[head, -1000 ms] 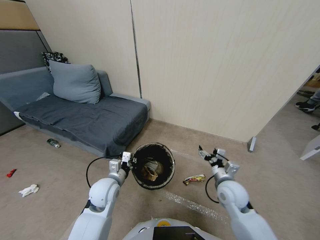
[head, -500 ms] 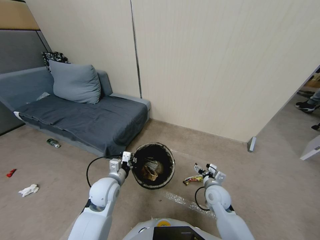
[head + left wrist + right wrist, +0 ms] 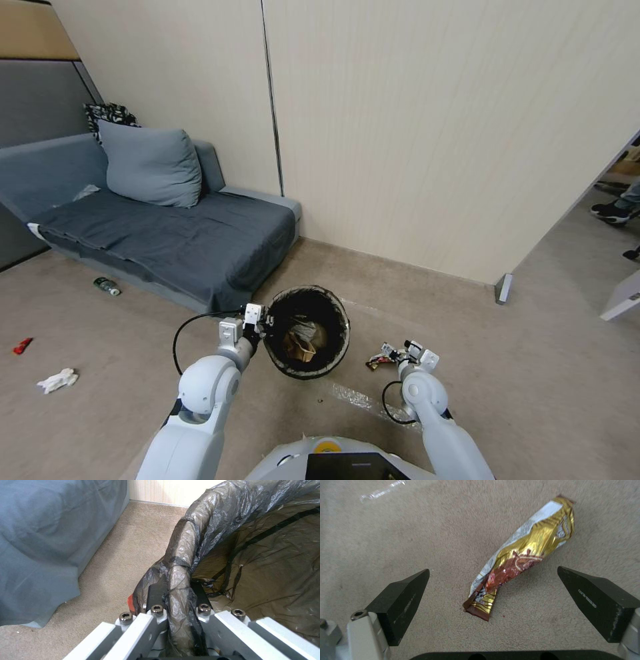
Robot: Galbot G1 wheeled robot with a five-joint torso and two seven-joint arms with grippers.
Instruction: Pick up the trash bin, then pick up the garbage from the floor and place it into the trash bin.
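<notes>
Above wrapper (image 3: 523, 555), right claw (image 3: 493, 590) spread wide.

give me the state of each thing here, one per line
trash bin: held off the floor, tilted, scraps inside
left gripper: shut on the bin's bagged rim
right gripper: open, fingers either side of the wrapper
gold wrapper: flat on the carpet, crumpled, not gripped
white tissue: crumpled on the floor
small bottle: lying on its side by the sofa
red scrap: on the floor
</notes>
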